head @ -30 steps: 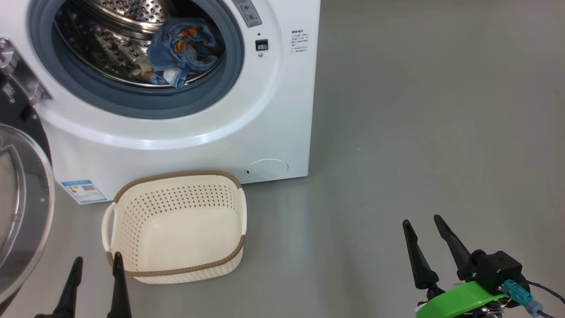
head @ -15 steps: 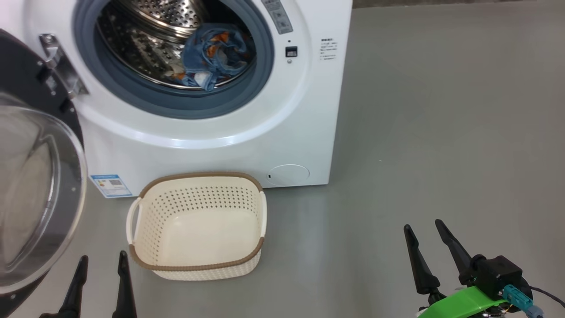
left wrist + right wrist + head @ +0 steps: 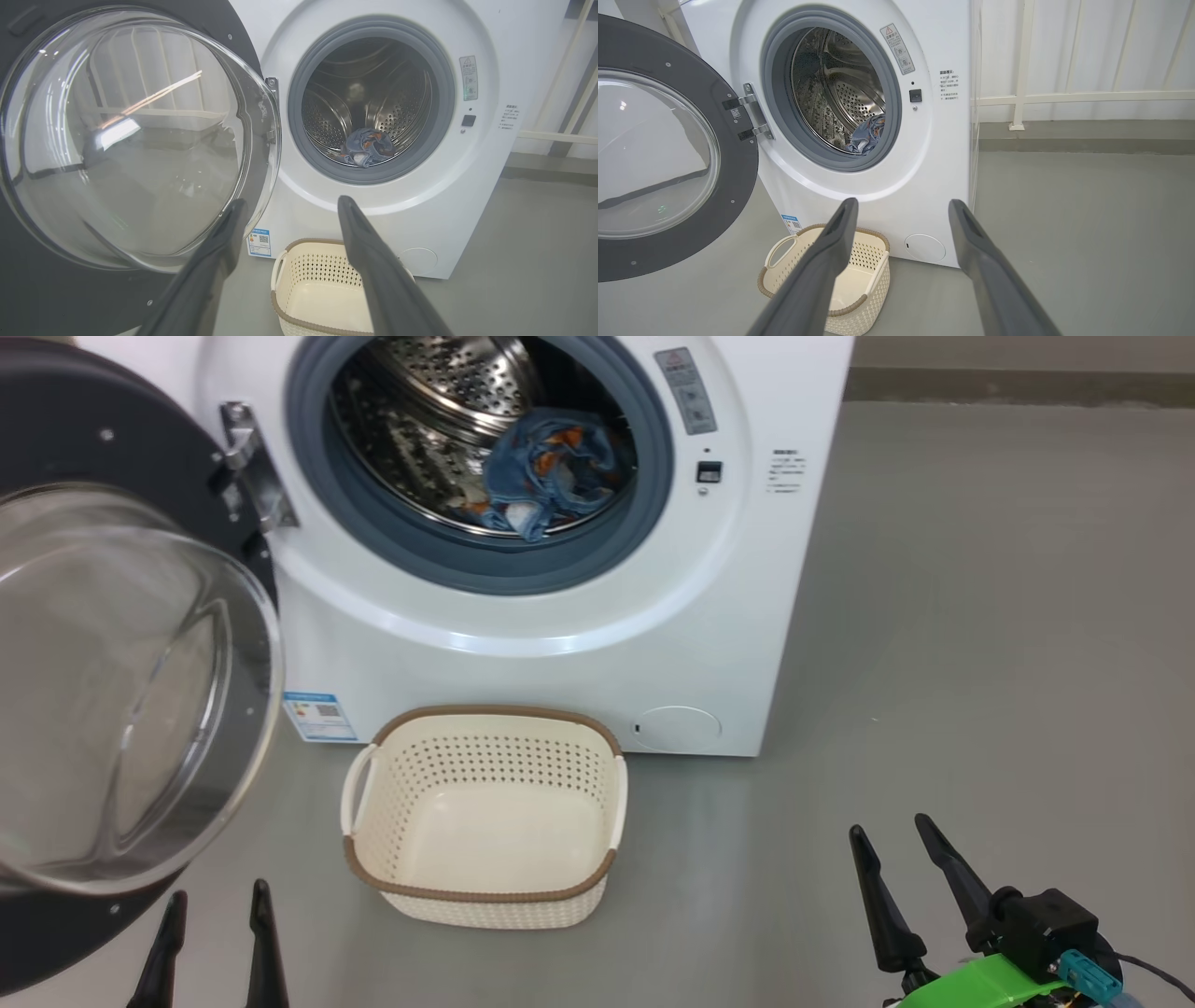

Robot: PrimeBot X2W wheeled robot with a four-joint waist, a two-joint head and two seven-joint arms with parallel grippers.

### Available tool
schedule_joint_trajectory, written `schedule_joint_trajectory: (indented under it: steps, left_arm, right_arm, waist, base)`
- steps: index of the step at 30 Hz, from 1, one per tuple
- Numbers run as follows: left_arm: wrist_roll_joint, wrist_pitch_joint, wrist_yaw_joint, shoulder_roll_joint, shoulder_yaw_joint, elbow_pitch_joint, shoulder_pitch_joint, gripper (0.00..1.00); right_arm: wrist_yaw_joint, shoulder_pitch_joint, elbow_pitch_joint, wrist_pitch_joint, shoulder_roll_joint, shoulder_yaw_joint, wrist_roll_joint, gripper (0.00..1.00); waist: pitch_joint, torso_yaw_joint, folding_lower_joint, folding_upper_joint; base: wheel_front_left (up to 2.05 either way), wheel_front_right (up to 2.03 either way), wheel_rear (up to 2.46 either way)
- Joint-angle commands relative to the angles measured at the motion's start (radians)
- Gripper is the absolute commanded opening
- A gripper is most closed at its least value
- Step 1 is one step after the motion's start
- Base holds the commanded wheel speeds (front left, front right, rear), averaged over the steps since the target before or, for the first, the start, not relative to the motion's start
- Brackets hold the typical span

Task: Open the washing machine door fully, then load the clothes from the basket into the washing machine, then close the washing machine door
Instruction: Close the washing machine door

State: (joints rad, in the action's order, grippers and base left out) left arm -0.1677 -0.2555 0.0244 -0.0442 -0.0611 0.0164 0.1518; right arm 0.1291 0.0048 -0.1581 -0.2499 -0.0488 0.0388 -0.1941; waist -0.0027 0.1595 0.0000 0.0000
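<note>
1. The washing machine (image 3: 560, 644) stands on the grey floor (image 3: 934, 616) with its round opening uncovered; the washing machine door (image 3: 121, 663) is swung wide to my left on its metal hinge (image 3: 252, 467), its black rim and clear bulging glass turned outward.
2. The steel drum (image 3: 420, 411) holds the clothes (image 3: 546, 471); they lie as one crumpled bundle of blue fabric with orange-brown print, low at the front of the drum, just behind the blue-grey gasket (image 3: 485, 569) and wholly inside it.
3. The basket (image 3: 495, 765) stands upright on the floor just in front of the machine, below the opening, between the blue label sticker (image 3: 320, 716) and the round filter cap (image 3: 679, 728); its perforated walls and smooth cream bottom show bare throughout.
4. My left gripper (image 3: 218, 893) sits at the lower left of the head view, near the door's lower edge and beside the basket's left corner; its two dark fingers are spread apart and released, grasping nothing; in the left wrist view one finger crosses the rim of the glass and the other the basket.
5. My right gripper (image 3: 888, 826) sits at the lower right over bare floor, well apart from basket and machine; its fingers are likewise parted, grasping nothing.
</note>
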Motion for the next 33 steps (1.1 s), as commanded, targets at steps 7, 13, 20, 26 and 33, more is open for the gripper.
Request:
schedule_joint_trajectory:
  steps: [7, 13, 20, 26, 33]
  left_arm:
    - [-0.013, -0.006, 0.01, -0.006, -0.035, 0.022, 0.006, 1.0]
    - [-0.021, -0.006, 0.015, -0.006, -0.041, 0.017, 0.015, 1.0]
    - [-0.026, -0.006, 0.029, -0.006, -0.044, 0.013, 0.017, 1.0]
    - [-0.033, -0.006, 0.039, -0.006, -0.041, 0.007, 0.013, 1.0]
    - [-0.035, -0.006, 0.054, -0.006, -0.04, 0.011, 0.019, 1.0]
  right_arm:
    - [0.002, 0.002, 0.017, -0.012, -0.001, 0.031, -0.005, 1.0]
    - [0.002, -0.002, 0.015, -0.012, -0.001, 0.044, -0.009, 1.0]
    - [0.002, -0.016, 0.012, -0.012, -0.001, 0.053, -0.007, 1.0]
    - [0.002, -0.025, 0.009, -0.012, -0.001, 0.048, 0.002, 1.0]
    - [0.002, -0.026, 0.009, -0.012, -0.001, 0.046, 0.003, 1.0]
  waist:
    - [-0.029, 0.076, 0.0, 0.0]
    - [-0.029, 0.111, 0.0, 0.0]
    - [-0.016, 0.152, 0.0, 0.0]
    - [-0.001, 0.201, 0.0, 0.0]
    - [0.001, 0.239, 0.0, 0.0]
  base:
    - [0.0, 0.0, 0.0]
    - [0.0, 0.0, 0.0]
    - [0.0, 0.0, 0.0]
    - [0.0, 0.0, 0.0]
    - [0.0, 0.0, 0.0]
